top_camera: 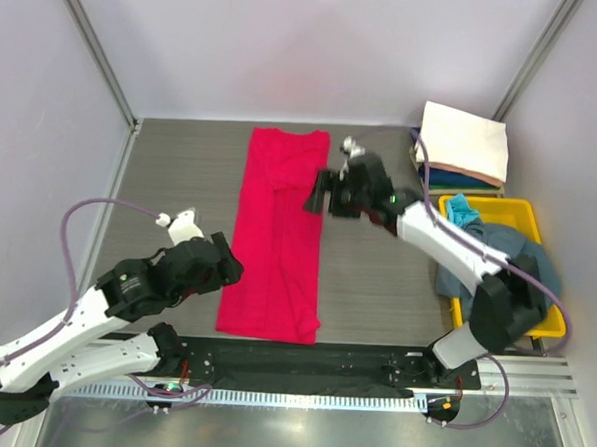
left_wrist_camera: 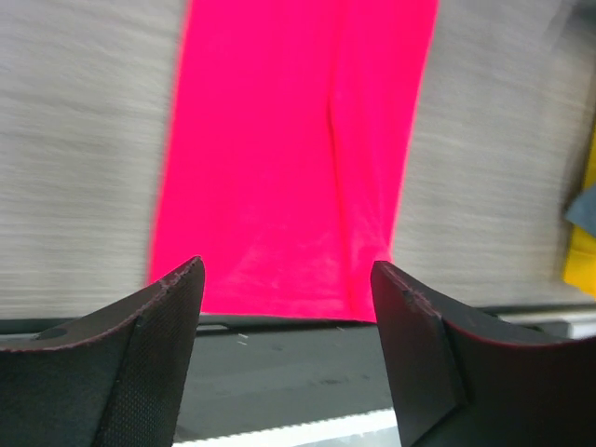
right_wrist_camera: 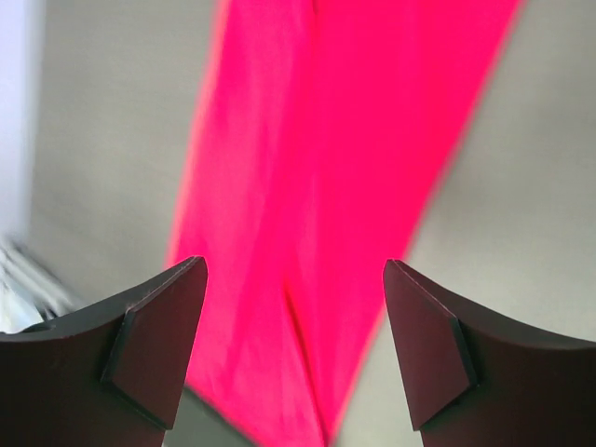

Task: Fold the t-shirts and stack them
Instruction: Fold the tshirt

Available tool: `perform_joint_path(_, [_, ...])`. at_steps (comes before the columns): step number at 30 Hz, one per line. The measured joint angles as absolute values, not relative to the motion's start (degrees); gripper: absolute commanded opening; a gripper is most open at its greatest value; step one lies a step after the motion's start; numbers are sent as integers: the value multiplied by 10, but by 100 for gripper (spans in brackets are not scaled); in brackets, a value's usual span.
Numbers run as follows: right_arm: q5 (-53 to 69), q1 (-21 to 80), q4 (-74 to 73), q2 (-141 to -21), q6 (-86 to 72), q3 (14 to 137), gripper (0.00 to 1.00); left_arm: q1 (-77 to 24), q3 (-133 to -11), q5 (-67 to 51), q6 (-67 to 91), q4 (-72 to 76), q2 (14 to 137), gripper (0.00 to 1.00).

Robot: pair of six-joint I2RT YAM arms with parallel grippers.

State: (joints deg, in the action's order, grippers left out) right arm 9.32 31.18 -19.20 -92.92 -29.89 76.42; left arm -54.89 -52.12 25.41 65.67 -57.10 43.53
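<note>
Both grippers hang open and empty: left gripper (top_camera: 228,268) by the near hem, right gripper (top_camera: 318,195) beside the collar end of the crimson-pink t-shirt (top_camera: 277,242), a long folded strip in the middle of the table (top_camera: 171,167). Danger looms: a shallow pinch could catch only the top layer, and the lengthwise fold (left_wrist_camera: 331,140) would fall apart.

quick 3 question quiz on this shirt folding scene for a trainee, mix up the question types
1. True or false: the crimson-pink t-shirt is folded into a long narrow strip.
2. Which shirt tops the folded stack in the far right corner? A cream-white, B navy, C crimson-pink.
3. Fill in: the left gripper and the right gripper are both ___, holding nothing.

Key: 1 true. 2 A, the cream-white t-shirt. 3 open.
</note>
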Motion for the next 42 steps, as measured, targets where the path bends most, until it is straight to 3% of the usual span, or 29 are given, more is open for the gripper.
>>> perform_joint_path(5, [52, 432, -216, -784, -365, 499, 78, -543, -580, 328, 621, -659, 404, 80])
perform_joint_path(10, [25, 514, -231, -738, -437, 381, 66, -543, -610, 404, 585, -694, 362, 84])
perform_joint_path(15, [-4, 573, -211, -725, -484, 373, 51, -542, -599, 454, 566, -716, 326, 85])
perform_joint_path(29, [-33, 647, -182, -767, -538, 373, 39, -543, -577, 490, 568, -741, 264, 86])
perform_joint_path(32, [-36, 648, -180, -773, -542, 373, 33, -543, -575, 491, 569, -741, 264, 86])
perform_joint_path(38, [-37, 656, -179, -782, -545, 373, 4, -543, -573, 491, 570, -742, 264, 86])
perform_joint_path(42, [-37, 662, -181, -797, -545, 386, 1, -544, -572, 492, 571, -743, 264, 86])
